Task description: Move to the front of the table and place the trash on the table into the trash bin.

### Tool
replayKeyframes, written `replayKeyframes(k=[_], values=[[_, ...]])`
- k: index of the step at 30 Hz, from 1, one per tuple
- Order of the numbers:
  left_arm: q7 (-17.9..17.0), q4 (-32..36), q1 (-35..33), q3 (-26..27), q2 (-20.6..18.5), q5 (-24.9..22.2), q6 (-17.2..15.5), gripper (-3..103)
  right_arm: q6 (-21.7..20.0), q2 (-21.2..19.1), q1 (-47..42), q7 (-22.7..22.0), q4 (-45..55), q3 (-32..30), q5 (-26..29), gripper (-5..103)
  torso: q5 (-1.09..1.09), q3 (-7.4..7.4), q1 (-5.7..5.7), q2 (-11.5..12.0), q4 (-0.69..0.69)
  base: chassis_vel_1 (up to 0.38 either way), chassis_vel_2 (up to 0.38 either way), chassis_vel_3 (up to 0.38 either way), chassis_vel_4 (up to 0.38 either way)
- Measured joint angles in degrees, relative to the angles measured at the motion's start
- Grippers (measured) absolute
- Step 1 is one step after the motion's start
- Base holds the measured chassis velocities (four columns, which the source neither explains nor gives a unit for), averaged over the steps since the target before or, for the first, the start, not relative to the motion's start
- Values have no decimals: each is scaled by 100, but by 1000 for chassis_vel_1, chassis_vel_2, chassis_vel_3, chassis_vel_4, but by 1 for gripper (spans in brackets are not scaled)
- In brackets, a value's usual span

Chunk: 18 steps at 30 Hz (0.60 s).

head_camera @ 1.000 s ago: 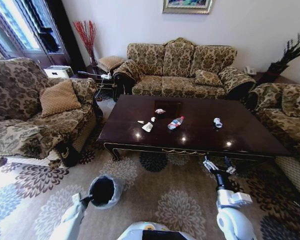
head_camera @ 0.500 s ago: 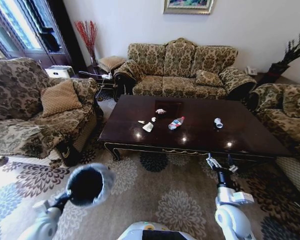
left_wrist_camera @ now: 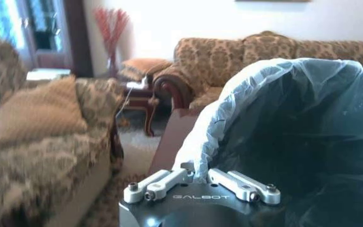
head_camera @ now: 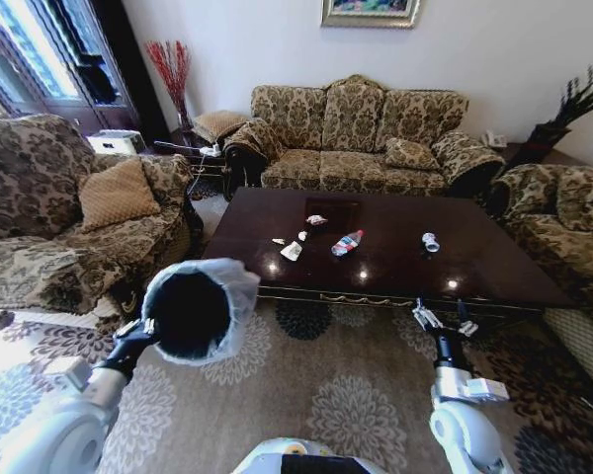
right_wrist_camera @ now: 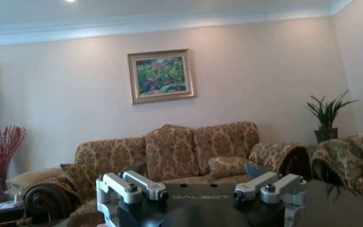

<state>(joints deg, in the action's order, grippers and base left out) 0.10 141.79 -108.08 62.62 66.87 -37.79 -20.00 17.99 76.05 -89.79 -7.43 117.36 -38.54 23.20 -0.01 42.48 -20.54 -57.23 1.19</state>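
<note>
Head view: left gripper (head_camera: pixel 146 328), jaws clenched on the rim, holds the round black trash bin with whitish bag liner (head_camera: pixel 194 311) up before the glossy dark brown low worktop (head_camera: pixel 395 272). On it: clear red-labelled bottle (head_camera: pixel 346 243), small crushed clear bottle (head_camera: pixel 431 242), white paper scraps (head_camera: pixel 293 250). Right gripper (head_camera: pixel 444 318), jaws released, hovers at the near edge.

Left wrist view: jaws pinch the bag-lined rim (left_wrist_camera: pixel 202 142).

Right wrist view: jaws spread, holding nothing.
</note>
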Motion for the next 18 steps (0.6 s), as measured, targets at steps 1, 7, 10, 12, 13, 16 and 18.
replayKeyframes(k=[1,7,10,12,13,16,18], values=[[18,25,-47,103,-144,19,22,0,-56,15,82,0,-22,49,-68,100,1,0,0,0,0,0,0,0,0],[27,1,-67,218,-285,-33,65,0,-275,82,426,0,-136,253,-285,100,1,0,0,0,0,0,0,0,0],[32,-68,-27,111,-281,-27,76,0,-314,105,512,0,-183,312,-330,100,1,0,0,0,1,0,0,0,0],[33,-151,39,11,-307,-8,80,0,-353,119,534,0,-203,342,-358,100,-1,0,0,0,0,0,0,0,0],[33,-193,76,-32,-324,-6,83,0,-363,123,536,0,-211,349,-364,100,0,0,0,0,0,0,0,0,0],[27,-273,146,-137,-338,-10,92,0,-372,130,534,0,-240,354,-375,100,0,0,1,0,-1,-35,47,36,-49],[26,-325,178,-231,-333,-10,94,0,-373,136,535,0,-277,357,-385,100,0,0,1,0,-1,-100,116,88,-98]])
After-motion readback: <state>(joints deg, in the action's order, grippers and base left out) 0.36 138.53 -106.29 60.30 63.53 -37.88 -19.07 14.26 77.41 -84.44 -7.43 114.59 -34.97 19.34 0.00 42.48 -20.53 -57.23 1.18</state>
